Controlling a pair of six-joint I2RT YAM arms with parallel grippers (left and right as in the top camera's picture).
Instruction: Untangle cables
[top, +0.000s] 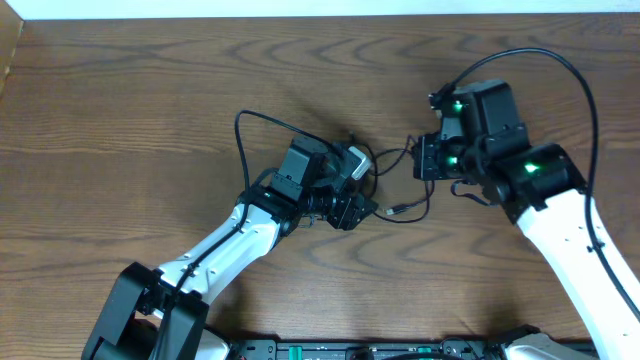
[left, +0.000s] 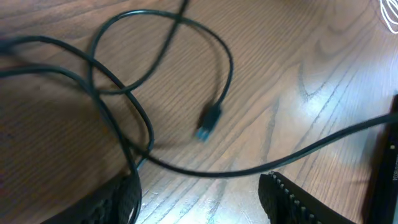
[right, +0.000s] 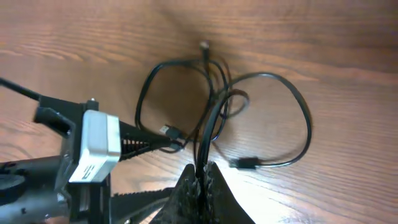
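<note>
A thin black cable (top: 424, 207) lies in loose crossed loops on the wooden table between my two grippers. In the left wrist view its loops (left: 149, 37) cross one another, and a small plug end (left: 208, 121) rests on the wood. One strand (left: 211, 171) runs across just ahead of my left gripper (left: 199, 199), which is open with nothing between its fingers (left: 292, 199). My right gripper (right: 202, 177) is shut on a bunch of black strands (right: 208, 124) that rise from its tips. Two plug ends (right: 245, 163) (right: 171, 132) lie near it. Seen from overhead, the left gripper (top: 366, 200) and the right gripper (top: 420, 160) face each other.
Thicker black robot wires (top: 242, 130) (top: 545, 55) arc over the table by the left arm and the right arm. The left gripper's body (right: 93, 149) sits close to the right gripper's left. A thin white curve (left: 387, 15) shows at a corner of the left wrist view.
</note>
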